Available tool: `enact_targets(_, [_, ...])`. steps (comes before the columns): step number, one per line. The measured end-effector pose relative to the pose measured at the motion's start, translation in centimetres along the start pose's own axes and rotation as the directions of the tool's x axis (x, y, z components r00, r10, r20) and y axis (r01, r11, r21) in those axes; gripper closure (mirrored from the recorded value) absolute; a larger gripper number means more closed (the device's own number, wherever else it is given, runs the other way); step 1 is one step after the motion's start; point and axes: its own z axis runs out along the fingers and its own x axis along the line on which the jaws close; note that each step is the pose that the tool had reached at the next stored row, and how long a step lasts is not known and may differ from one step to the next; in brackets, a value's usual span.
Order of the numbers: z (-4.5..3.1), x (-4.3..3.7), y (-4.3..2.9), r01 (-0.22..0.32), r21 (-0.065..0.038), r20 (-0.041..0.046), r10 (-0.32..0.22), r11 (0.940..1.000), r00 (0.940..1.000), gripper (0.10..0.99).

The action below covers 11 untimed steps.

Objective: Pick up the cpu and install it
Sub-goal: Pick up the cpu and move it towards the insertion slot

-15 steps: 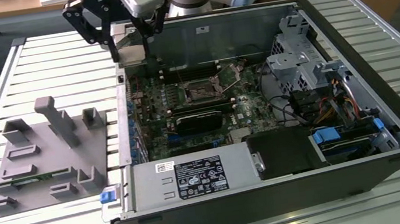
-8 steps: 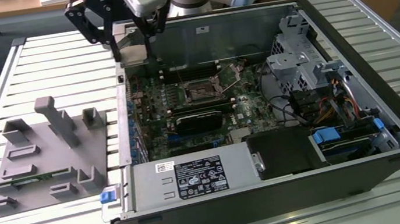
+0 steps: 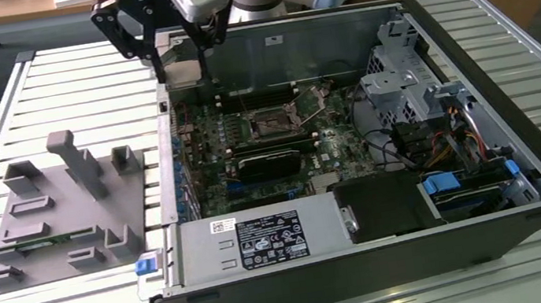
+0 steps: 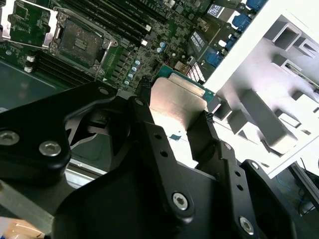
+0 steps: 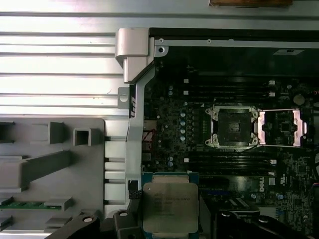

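**Inspector:** Status of the gripper (image 3: 183, 75)?

**Technician:** The jaws are closed on the cpu (image 3: 185, 70). In the second wrist view, the two black fingers (image 4: 149, 130) press against opposite edges of the chip, and its silvery metal top faces the camera.

**Inspector:** Location of the cpu?

**Technician:** It is held in the air above the open computer case (image 3: 517, 93), near the case wall at the exterior view's left. In the first wrist view it hangs over the edge of the motherboard (image 5: 169, 124), just inside that wall.

**Inspector:** State of the CPU socket (image 3: 272, 125)?

**Technician:** The socket sits well apart from the chip. Its load plate (image 5: 281, 127) is swung open beside it. The grey fixture tray (image 3: 56, 213) lies on the slatted table (image 3: 80, 83), beside the case.
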Motion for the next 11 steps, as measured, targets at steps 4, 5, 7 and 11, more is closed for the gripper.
enact_targets(4, [0.0,-0.27,0.0,0.0,0.0,0.0001,0.0,1.0,1.0,0.545])
enact_targets(5, [0.0,-0.41,0.0,0.0,0.0,0.0001,0.0,1.0,1.0,0.545])
enact_targets(7, [0.0,-0.68,0.0,0.0,0.0,0.0,0.0,1.0,1.0,0.545])
enact_targets(11, [-0.01,-1.1,0.0,0.0,0.0,0.0,0.0,1.0,1.0,0.545])
